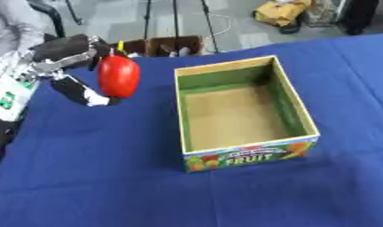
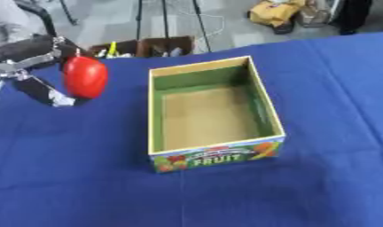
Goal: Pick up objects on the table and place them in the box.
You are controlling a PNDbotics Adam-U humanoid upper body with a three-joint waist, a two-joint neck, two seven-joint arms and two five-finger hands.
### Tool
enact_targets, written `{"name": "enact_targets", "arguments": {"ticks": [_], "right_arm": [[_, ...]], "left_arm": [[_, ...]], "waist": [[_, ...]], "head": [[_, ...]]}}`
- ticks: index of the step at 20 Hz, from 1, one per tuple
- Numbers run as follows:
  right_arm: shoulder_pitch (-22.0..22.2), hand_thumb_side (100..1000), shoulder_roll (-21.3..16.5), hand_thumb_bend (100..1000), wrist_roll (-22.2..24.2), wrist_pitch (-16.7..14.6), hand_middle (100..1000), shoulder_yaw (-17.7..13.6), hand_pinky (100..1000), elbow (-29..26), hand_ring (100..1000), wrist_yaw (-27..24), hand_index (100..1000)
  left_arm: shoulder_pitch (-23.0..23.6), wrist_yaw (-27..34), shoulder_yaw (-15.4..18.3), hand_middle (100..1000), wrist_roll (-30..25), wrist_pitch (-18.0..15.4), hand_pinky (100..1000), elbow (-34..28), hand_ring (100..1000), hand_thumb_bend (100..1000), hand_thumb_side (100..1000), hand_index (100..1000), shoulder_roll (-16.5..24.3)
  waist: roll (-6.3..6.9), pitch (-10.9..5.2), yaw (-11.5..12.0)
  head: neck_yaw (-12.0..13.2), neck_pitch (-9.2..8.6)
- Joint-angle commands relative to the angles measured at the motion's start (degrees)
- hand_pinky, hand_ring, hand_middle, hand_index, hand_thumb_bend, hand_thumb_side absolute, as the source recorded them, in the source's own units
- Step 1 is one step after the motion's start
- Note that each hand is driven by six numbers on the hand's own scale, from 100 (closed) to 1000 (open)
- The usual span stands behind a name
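Blue table (image 1: pixel 86 177); left hand (image 1: pixel 74 66) around red pepper (image 1: pixel 119 76).

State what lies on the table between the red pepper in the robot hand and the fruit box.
Nothing: only bare blue tablecloth separates the red pepper from the fruit box, clearest in the left eye view.

Looks like a lab/test room w/ a demo setup: table (image 1: pixel 86 177) under a blue cloth, grey floor behind. Thin black stand legs (image 1: pixel 176 20) & a loose cable (image 1: pixel 222 20) beyond the far edge, plus a yellow bag (image 1: pixel 281 11) on the floor
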Motion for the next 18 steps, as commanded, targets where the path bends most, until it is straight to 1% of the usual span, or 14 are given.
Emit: {"name": "enact_targets", "arguments": {"ticks": [1, 6, 10, 15, 18], "right_arm": [[-0.3, 743, -1.3, 100, 0.3, -0.1, 215, 0.2, 206, -1.2, 100, -0.2, 400], [-0.5, 740, -1.2, 100, 0.6, 0.0, 214, 0.4, 207, -1.2, 100, -0.2, 401], [-0.8, 740, -1.1, 100, 0.8, 0.0, 214, 0.5, 207, -1.2, 100, -0.3, 401], [-1.6, 739, -1.0, 100, 1.0, -0.2, 215, 0.7, 207, -1.2, 100, -0.6, 401], [-2.2, 737, -0.9, 100, 1.0, -0.3, 215, 0.9, 207, -1.2, 100, -0.9, 401]], "left_arm": [[-3.1, 1.2, 1.0, 404, -8.0, -6.8, 326, 0.4, 469, 100, 491, 507, -1.0], [-6.8, 1.3, 1.9, 373, -8.0, -5.3, 293, 3.0, 445, 100, 490, 471, -6.0], [-8.9, 0.1, 2.4, 357, -7.3, -4.5, 282, 4.3, 437, 100, 472, 454, -9.1], [-10.3, -4.0, 2.4, 359, -6.2, -3.6, 289, 4.6, 443, 100, 465, 457, -11.4], [-11.2, -9.6, 2.6, 366, -5.9, -2.5, 305, 4.7, 455, 100, 447, 458, -12.7]], "waist": [[0.02, -1.47, -0.3], [0.47, -1.46, -1.1], [0.68, -1.30, -1.9], [0.98, -0.98, -3.6], [1.15, -0.68, -4.9]], "head": [[1.1, 0.57], [2.8, 0.68], [3.3, 0.45], [4.8, -0.02], [6.1, -0.32]]}}
